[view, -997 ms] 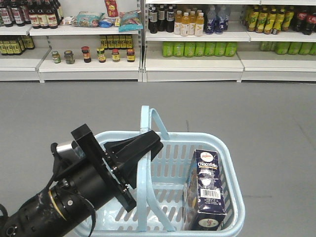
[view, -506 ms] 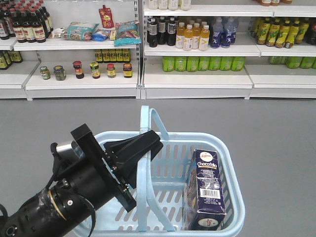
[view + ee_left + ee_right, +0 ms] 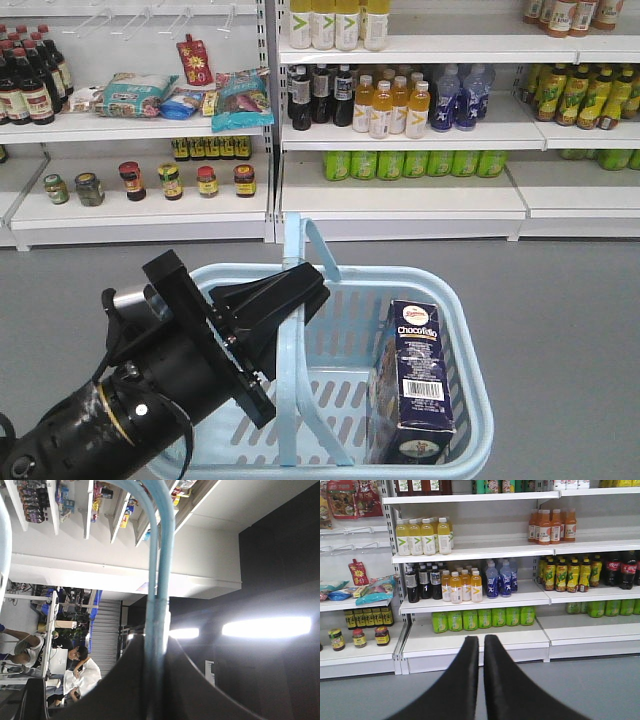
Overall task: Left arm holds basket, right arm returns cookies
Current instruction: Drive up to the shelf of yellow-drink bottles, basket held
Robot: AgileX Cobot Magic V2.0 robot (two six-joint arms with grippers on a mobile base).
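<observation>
The black wedge-jawed left gripper (image 3: pixel 297 292) is clamping a hoop handle (image 3: pixel 159 580) of the light blue slotted plastic basket (image 3: pixel 470 410); the tall navy cardboard cookie box (image 3: pixel 418 385) is standing inside, at its right. The black right gripper (image 3: pixel 481 650) — jaws together, empty — is facing white shelves (image 3: pixel 400 195), which are looming closer — approach underway.

You get bright, even shop light in the front and right wrist views, both sharp. Your left wrist view is dim; strip lamps (image 3: pixel 265 626) glare white, the basket handle (image 3: pixel 159 580) blurs.
</observation>
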